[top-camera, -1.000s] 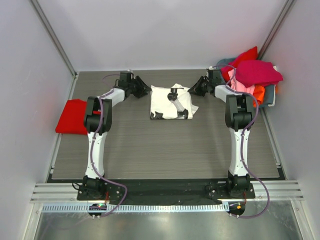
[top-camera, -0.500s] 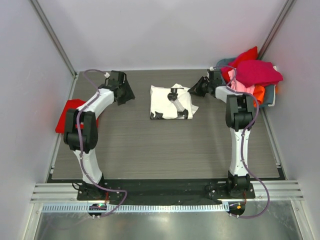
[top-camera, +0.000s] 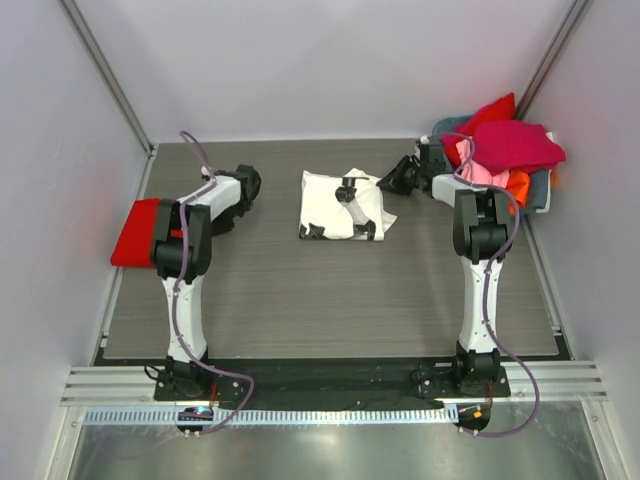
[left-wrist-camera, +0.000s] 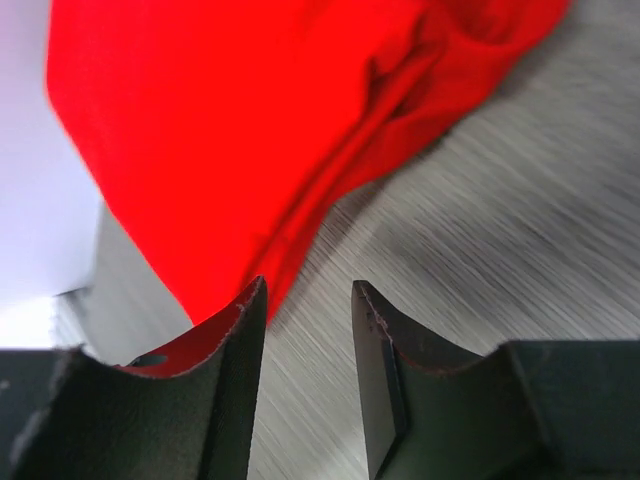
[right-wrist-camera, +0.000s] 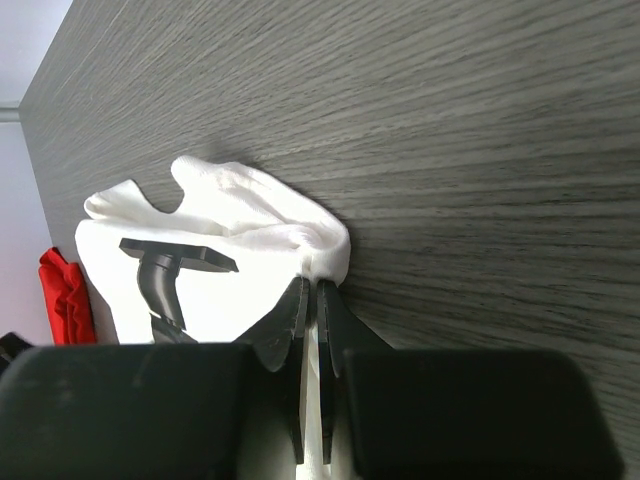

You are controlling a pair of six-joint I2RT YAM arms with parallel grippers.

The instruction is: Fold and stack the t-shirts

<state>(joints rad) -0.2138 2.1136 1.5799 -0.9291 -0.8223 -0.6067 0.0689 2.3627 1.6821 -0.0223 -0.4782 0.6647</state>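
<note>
A white t-shirt with black printed marks (top-camera: 338, 205) lies folded at the middle back of the table. My right gripper (top-camera: 392, 181) is at its right edge. In the right wrist view its jaws (right-wrist-camera: 309, 282) are shut on a bunched fold of the white t-shirt (right-wrist-camera: 230, 215). A plain red t-shirt (top-camera: 140, 232) lies at the left edge. My left gripper (top-camera: 226, 214) sits between the two shirts and points at the red one. Its fingers (left-wrist-camera: 308, 290) are open over bare table, just short of the red t-shirt (left-wrist-camera: 250, 120).
A grey-blue basket (top-camera: 541, 196) at the back right holds a heap of magenta (top-camera: 515, 145), red, pink and orange t-shirts. Walls close in the left, back and right sides. The red t-shirt (right-wrist-camera: 62, 295) also shows far off in the right wrist view.
My left arm has swung away from the white t-shirt's left edge toward the red t-shirt. The right gripper has stayed at the white t-shirt's right edge.
</note>
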